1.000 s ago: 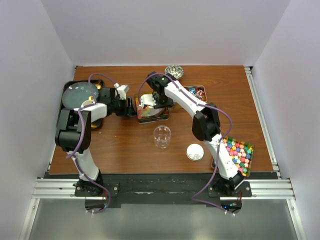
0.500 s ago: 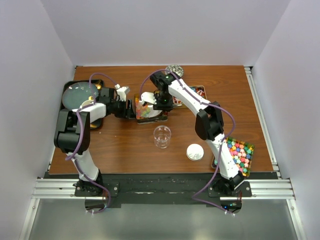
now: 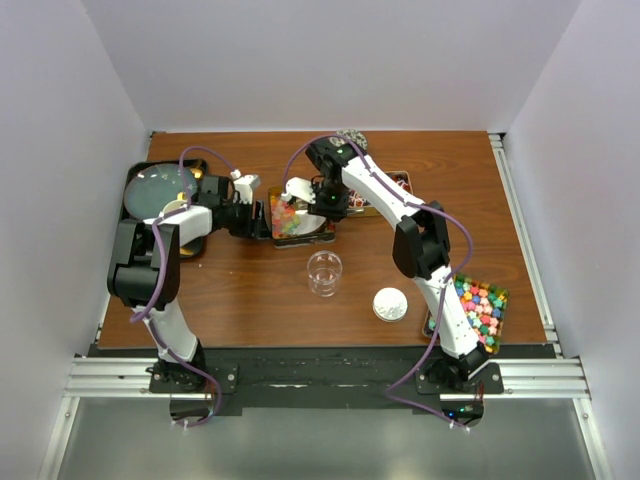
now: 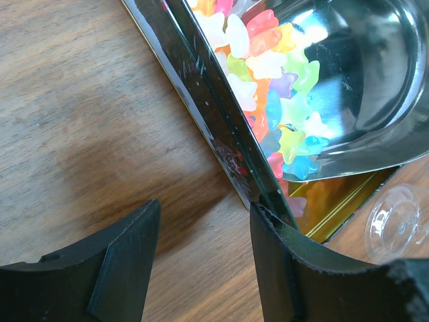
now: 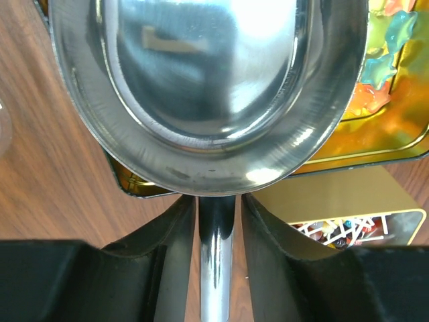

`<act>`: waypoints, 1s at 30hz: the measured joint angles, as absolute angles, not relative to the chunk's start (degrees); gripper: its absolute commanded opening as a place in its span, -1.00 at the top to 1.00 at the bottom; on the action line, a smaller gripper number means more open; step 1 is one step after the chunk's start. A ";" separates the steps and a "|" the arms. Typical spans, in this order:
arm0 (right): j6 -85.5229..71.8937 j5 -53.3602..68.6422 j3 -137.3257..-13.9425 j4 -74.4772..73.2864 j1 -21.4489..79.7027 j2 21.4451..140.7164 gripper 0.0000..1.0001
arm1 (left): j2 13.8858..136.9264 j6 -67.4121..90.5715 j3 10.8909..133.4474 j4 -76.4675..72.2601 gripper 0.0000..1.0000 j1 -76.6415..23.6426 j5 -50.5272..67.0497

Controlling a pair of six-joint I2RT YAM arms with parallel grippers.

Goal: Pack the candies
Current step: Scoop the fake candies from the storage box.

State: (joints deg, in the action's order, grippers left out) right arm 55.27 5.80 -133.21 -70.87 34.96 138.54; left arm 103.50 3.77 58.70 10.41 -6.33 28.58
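Observation:
The candies at my grippers are glossy star-shaped gummies [image 4: 268, 87] piled in a gold tin [image 3: 305, 235] at mid-table. My right gripper [image 5: 218, 235] is shut on the handle of a steel scoop [image 5: 208, 87], whose bowl sits low over the tin among the gummies [image 5: 383, 60]. My left gripper [image 4: 204, 261] stands open on the wood at the tin's left side, its right finger [image 4: 288, 268] against the tin's wall [image 4: 214, 107]. From above, the left gripper [image 3: 262, 217] and the right gripper [image 3: 322, 200] flank the tin. Wrapped candies [image 3: 395, 183] and bright cube candies [image 3: 480, 305] lie in two other trays.
A clear cup [image 3: 324, 272] stands just in front of the tin, a white lid [image 3: 390, 303] to its right. A round patterned dish [image 3: 350, 138] lies at the back. A black tray with a round lid [image 3: 160, 190] sits far left.
The right arm has shifted a little and turned the scoop in the tin. My left gripper has stayed open beside the tin's wall.

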 measured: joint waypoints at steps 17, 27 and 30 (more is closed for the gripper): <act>54.96 6.72 -131.15 -69.28 34.59 137.93 1.00 | 103.50 3.22 58.81 10.85 -0.22 -6.13 28.80; 49.43 16.16 -114.13 -56.36 31.31 128.62 1.00 | 103.50 1.37 59.40 13.56 -0.24 -5.13 30.26; 48.42 18.48 -110.85 -53.45 30.55 127.00 1.00 | 103.50 0.12 59.53 14.39 -0.24 -4.99 30.96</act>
State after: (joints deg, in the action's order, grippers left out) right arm 48.42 18.48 -110.85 -53.45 30.55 127.00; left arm 103.50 0.12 59.53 14.39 -4.99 30.96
